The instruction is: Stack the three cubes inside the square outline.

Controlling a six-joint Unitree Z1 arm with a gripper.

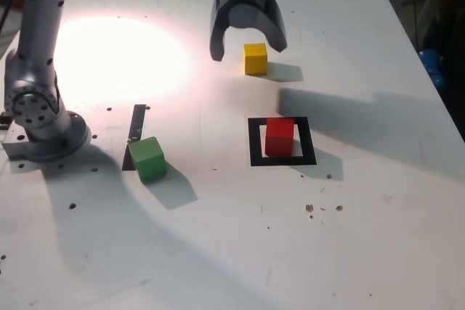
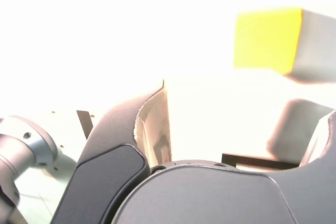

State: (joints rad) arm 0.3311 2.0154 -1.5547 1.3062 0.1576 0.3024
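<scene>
The yellow cube (image 1: 255,59) sits on the white table toward the back. My gripper (image 1: 248,50) hangs right over and behind it, open, one dark finger on each side and nothing between them. In the wrist view the yellow cube (image 2: 268,39) lies just ahead of the spread fingers (image 2: 152,129). The red cube (image 1: 279,137) stands inside the square outline (image 1: 256,143), nearer the front. The green cube (image 1: 147,159) rests apart at the exterior view's left. A corner of the square outline (image 2: 257,161) shows in the wrist view.
A thin black strip (image 1: 136,125) lies beside the green cube. The arm's grey base (image 1: 40,107) stands at the exterior view's left edge. A bright glare patch (image 1: 116,56) washes out the table there. Blue objects (image 1: 432,67) sit beyond the table's right edge.
</scene>
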